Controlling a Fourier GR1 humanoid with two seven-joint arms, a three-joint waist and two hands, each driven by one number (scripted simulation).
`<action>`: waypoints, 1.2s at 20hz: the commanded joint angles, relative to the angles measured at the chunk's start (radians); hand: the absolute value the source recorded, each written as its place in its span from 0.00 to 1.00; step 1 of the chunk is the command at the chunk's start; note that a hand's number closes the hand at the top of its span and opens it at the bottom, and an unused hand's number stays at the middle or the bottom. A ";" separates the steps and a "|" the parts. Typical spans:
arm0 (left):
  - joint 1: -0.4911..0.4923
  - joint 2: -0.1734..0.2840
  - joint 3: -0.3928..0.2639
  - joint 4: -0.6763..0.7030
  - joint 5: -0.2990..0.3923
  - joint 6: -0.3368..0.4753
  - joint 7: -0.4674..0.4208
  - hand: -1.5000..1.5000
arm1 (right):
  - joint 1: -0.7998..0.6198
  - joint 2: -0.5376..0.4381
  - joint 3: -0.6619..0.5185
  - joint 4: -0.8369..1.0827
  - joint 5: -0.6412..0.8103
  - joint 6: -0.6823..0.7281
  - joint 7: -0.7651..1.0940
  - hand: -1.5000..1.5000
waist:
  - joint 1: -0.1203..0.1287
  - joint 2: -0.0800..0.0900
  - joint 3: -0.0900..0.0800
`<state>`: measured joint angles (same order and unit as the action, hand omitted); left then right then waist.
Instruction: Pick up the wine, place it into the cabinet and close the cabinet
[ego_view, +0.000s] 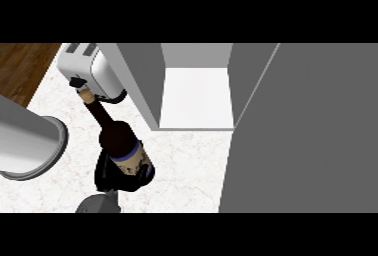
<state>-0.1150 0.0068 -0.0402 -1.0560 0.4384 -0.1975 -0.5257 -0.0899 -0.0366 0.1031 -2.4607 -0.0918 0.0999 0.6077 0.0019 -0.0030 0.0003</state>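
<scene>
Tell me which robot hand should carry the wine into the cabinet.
Left. The left robot hand is already curled round the wine bottle, just left of the open cabinet. The right robot hand is not in view.

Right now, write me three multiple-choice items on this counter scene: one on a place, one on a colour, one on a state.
1. Where is the toaster?
A. Inside the cabinet
B. Beyond the wine bottle's neck, left of the cabinet
C. Under the hand

2. What colour is the band on the wine bottle?
A. Blue
B. Red
C. Yellow

3. How does the cabinet stand?
A. Shut
B. Open with the bottle inside
C. Open with a bare white shelf

Answers: 1 B, the toaster sits at the upper left near the bottle's top. 2 A, a blue stripe rings the label. 3 C, the door is swung out, and the left hand holds the bottle outside.
</scene>
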 joint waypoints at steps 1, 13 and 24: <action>0.072 -0.006 -0.202 -0.170 0.085 0.175 0.062 1.00 | 0.069 -0.020 -0.057 -0.030 -0.105 0.051 -0.046 0.00 | -0.003 0.000 0.001; 0.010 -0.007 -0.384 -0.196 0.223 0.445 0.064 1.00 | 0.020 0.018 0.026 -0.015 0.001 0.010 -0.010 0.00 | -0.005 0.002 -0.001; -0.211 -0.007 -0.468 0.143 0.426 0.468 -0.143 1.00 | -0.019 -0.048 -0.098 -0.036 -0.139 0.039 0.047 0.00 | -0.014 0.004 -0.001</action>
<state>-0.2545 0.0017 -0.4468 -0.9998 0.7833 0.2329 -0.5990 -0.0846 -0.0552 0.0424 -2.4318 -0.1483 0.1435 0.5791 -0.0075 0.0007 -0.0003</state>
